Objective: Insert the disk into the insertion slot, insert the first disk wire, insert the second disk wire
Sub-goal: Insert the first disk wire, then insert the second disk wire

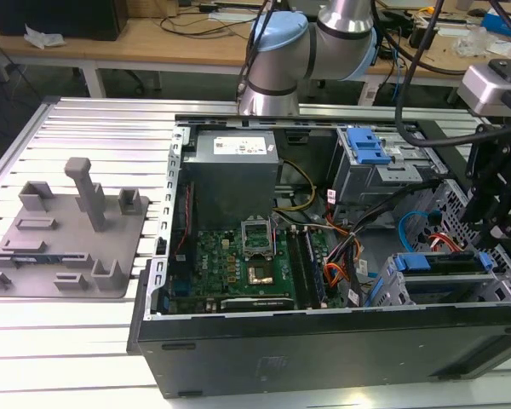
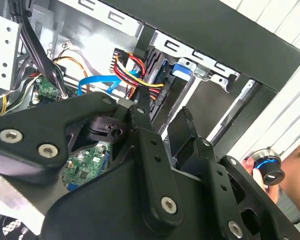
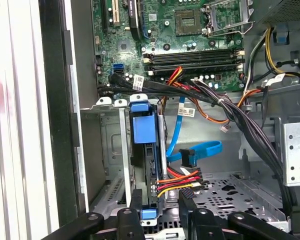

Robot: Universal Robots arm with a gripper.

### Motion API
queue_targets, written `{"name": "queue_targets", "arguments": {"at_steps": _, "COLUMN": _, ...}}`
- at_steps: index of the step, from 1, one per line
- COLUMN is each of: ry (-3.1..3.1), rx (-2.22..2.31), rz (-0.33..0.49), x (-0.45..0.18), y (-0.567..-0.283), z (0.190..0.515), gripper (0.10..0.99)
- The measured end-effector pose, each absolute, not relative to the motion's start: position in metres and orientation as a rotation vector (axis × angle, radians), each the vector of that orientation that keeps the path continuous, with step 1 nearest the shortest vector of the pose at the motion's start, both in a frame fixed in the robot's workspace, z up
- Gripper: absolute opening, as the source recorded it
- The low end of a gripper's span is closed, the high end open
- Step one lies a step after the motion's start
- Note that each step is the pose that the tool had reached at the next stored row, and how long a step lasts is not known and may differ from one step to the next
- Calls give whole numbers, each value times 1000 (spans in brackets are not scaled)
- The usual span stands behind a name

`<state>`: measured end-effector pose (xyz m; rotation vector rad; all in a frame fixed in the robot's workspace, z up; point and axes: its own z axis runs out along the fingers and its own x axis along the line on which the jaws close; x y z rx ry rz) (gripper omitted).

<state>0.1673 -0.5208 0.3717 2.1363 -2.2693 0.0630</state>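
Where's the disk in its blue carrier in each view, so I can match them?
Exterior view: the disk sits in the drive cage, at the exterior view's lower right.
First wrist view: edge-on in the cage, blue carrier toward the camera.
Second wrist view: its blue carrier end, in the cage.
Shared landmark: the light-blue flat cable beside it.

Universal Robots arm [image 1: 349,17], exterior view: brushed silver tube sections meet in rounded grey joint housings, one closed by a pale blue cap [image 1: 277,36]. Thick black cables [image 1: 406,77] curve alongside, and a matte black wrist assembly [image 1: 494,183] stands at the exterior view's right. In the second wrist view the gripper [image 2: 162,125] is black throughout, built of flat link bars [image 2: 150,165] with rounded ends, pinned by silver hex-socket screws [image 2: 167,204]. More of the same black links and pivots show in the first wrist view.
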Motion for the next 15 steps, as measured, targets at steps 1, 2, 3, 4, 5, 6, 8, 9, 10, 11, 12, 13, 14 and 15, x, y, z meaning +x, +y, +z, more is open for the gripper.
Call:
{"name": "queue_targets", "arguments": {"at_steps": 1, "ry": -2269, "rx": 2136, "rz": 63, "x": 167, "y": -521, "z": 372, "gripper": 424}}
{"name": "queue_targets", "arguments": {"at_steps": 2, "ry": -2269, "rx": 2136, "rz": 63, "x": 167, "y": -520, "z": 372, "gripper": 424}}
{"name": "queue_targets", "arguments": {"at_steps": 3, "ry": -2269, "rx": 2136, "rz": 63, "x": 167, "y": -520, "z": 372, "gripper": 424}}
{"name": "queue_targets", "arguments": {"at_steps": 4, "ry": -2269, "rx": 2136, "rz": 63, "x": 167, "y": -520, "z": 372, "gripper": 424}}
{"name": "queue_targets", "arguments": {"at_steps": 5, "ry": -2269, "rx": 2136, "rz": 63, "x": 167, "y": -520, "z": 372, "gripper": 424}}
{"name": "queue_targets", "arguments": {"at_steps": 6, "ry": -2269, "rx": 2136, "rz": 63, "x": 167, "y": -520, "z": 372, "gripper": 424}}
{"name": "queue_targets", "arguments": {"at_steps": 8, "ry": -2269, "rx": 2136, "rz": 63, "x": 167, "y": -519, "z": 372, "gripper": 424}}
{"name": "queue_targets", "arguments": {"at_steps": 9, "ry": -2269, "rx": 2136, "rz": 63, "x": 167, "y": -519, "z": 372, "gripper": 424}}
{"name": "queue_targets", "arguments": {"at_steps": 10, "ry": -2269, "rx": 2136, "rz": 63, "x": 167, "y": -519, "z": 372, "gripper": 424}}
{"name": "queue_targets", "arguments": {"at_steps": 11, "ry": -2269, "rx": 2136, "rz": 63, "x": 167, "y": -519, "z": 372, "gripper": 424}}
{"name": "queue_targets", "arguments": {"at_steps": 12, "ry": -2268, "rx": 2137, "rz": 63, "x": 167, "y": -518, "z": 372, "gripper": 424}}
{"name": "queue_targets", "arguments": {"at_steps": 13, "ry": -2264, "rx": 2142, "rz": 63, "x": 167, "y": -517, "z": 372, "gripper": 424}}
{"name": "queue_targets", "arguments": {"at_steps": 14, "ry": -2264, "rx": 2142, "rz": 63, "x": 167, "y": -517, "z": 372, "gripper": 424}}
{"name": "queue_targets", "arguments": {"at_steps": 15, "ry": -2264, "rx": 2142, "rz": 63, "x": 167, "y": -517, "z": 372, "gripper": 424}}
